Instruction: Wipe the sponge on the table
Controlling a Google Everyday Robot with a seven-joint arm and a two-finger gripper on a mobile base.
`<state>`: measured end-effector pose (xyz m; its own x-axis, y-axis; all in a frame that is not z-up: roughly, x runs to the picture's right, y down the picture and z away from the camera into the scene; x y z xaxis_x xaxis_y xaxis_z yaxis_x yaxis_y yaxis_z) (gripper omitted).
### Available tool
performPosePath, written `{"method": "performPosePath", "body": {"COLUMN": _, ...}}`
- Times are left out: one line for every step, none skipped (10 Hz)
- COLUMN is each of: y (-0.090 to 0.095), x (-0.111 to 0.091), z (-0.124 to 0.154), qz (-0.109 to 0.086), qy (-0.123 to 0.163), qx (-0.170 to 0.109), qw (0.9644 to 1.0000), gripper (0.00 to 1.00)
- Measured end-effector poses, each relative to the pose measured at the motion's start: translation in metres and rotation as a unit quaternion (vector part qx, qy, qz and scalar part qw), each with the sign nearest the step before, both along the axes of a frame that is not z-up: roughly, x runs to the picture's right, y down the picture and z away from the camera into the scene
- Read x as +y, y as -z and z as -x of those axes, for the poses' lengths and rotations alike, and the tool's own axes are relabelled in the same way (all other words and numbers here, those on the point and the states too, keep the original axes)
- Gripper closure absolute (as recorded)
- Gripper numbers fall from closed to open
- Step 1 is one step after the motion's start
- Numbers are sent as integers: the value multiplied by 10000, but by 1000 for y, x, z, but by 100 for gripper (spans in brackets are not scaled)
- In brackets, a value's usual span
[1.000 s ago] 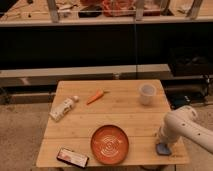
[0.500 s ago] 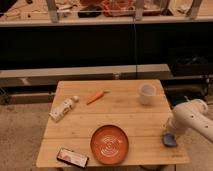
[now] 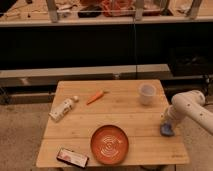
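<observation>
The small blue block-shaped sponge [image 3: 167, 131] is held just above the counter near the right edge of its light wooden planks. The end effector [image 3: 168, 123] of the smooth white arm [image 3: 192, 106] sits directly over it, clamped on it. Also on the planks are a round orange plate [image 3: 109, 144] with ringed grooves and a plain white cylindrical cup [image 3: 146, 93].

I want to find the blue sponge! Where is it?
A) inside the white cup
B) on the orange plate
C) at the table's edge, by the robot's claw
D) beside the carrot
C: the sponge is held near the edge of the table by the claw, far from the plate, cup and carrot.
</observation>
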<state>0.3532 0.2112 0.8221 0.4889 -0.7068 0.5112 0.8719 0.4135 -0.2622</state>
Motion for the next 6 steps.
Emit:
{"method": "performPosePath", "body": {"y": -3, "x": -3, "z": 11, "qz": 19, "qy": 91, "qx": -81, "qw": 9999, "gripper": 100}}
{"method": "performPosePath", "body": {"y": -7, "x": -4, "z": 25, "qz": 51, "qy": 206, "qx": -173, "qw": 9996, "gripper": 100}}
{"method": "performPosePath", "body": {"y": -11, "x": -5, "z": 46, "qz": 91, "qy": 372, "qx": -303, "qw": 9988, "gripper": 100}}
{"method": "performPosePath", "body": {"y": -13, "x": -3, "z": 62, "qz": 153, "qy": 503, "qx": -403, "qw": 9978, "gripper": 100}}
{"method": "performPosePath", "body": {"y": -15, "x": -2, "z": 72, "qz": 182, "qy": 591, "qx": -468, "qw": 9970, "gripper": 100}}
{"method": "performPosePath", "body": {"y": -14, "x": 0, "z": 79, "qz": 225, "qy": 712, "qx": -542, "qw": 9957, "gripper": 100}}
